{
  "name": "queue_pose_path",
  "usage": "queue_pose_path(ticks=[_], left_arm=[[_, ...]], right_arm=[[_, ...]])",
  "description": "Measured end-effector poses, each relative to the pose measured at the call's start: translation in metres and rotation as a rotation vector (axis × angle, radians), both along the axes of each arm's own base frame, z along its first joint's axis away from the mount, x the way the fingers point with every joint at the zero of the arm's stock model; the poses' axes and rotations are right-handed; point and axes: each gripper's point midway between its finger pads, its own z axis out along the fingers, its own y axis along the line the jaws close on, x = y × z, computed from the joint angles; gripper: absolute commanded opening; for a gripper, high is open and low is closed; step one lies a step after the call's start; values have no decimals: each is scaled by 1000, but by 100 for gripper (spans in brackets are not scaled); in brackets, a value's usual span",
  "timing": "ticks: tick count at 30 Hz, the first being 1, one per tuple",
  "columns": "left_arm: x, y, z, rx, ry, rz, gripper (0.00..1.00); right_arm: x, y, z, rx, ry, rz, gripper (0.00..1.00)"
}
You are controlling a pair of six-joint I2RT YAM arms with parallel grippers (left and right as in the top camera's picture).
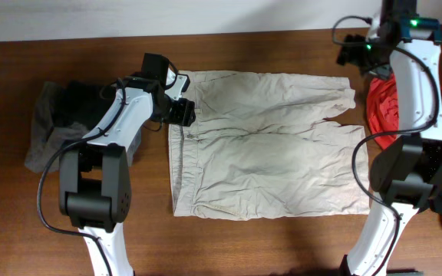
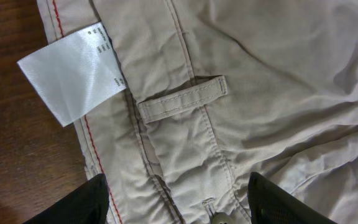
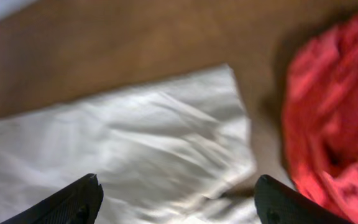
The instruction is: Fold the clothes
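The left arm (image 1: 117,115) bends at the elbow and angles inward. The left gripper (image 1: 181,113) points down, jaws wide apart with nothing between them. The right arm (image 1: 414,84) stretches far forward. The right gripper (image 1: 353,50) tilts down, jaws spread wide and empty.

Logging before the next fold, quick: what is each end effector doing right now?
Left end effector: open, holding nothing, over the light beige wrinkled khaki shorts.
Right end effector: open, holding nothing.
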Motion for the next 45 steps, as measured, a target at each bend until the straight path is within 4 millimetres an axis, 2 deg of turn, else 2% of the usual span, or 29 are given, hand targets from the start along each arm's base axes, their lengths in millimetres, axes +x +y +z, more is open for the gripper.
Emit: queue_pose_path(ticks=[3,5,6,8,9,13,15,18,24,30,35,40,43,44,45], left_arm=[[0,0,0,0,0,0,71],[0,0,0,0,-1,0,71],[0,0,0,0,-1,0,71],[1,0,0,-1,-4,0,71],[2,0,1,-1,-7,0,71],[2,0,1,-2,-10,0,71],[2,0,1,-2,-11,0,71],[2,0,1,-2,-10,0,71],[2,0,1,-2,-10,0,71],[1,0,0,-1,-3,0,71],[-3,1,-1,2,13,0,71],[-4,1,-1,3,15,0,71],[-2,0,-1,2,10,0,71],[0,0,0,0,2,0,71],[1,0,0,-1,-6,0,71]], right_arm=[[-12,-18,-16,-7,60,-14,91],[-19,-29,-25,-11,89,-22,88],[-21,-32,-30,-12,99,-24,81],[-19,-36,-40,-14,99,-22,75],[-15,-36,-46,-15,90,-18,58],[10,-34,-73,-2,25,1,28],[17,-31,-86,19,11,12,20],[21,-21,-111,68,25,37,15],[27,4,-155,138,61,85,9],[53,18,-158,94,-21,121,5],[79,15,-157,15,-114,121,6],[92,10,-155,-11,-148,115,6],[89,17,-154,29,-117,129,6],[85,23,-153,64,-91,141,9],[79,26,-151,88,-60,146,20]])
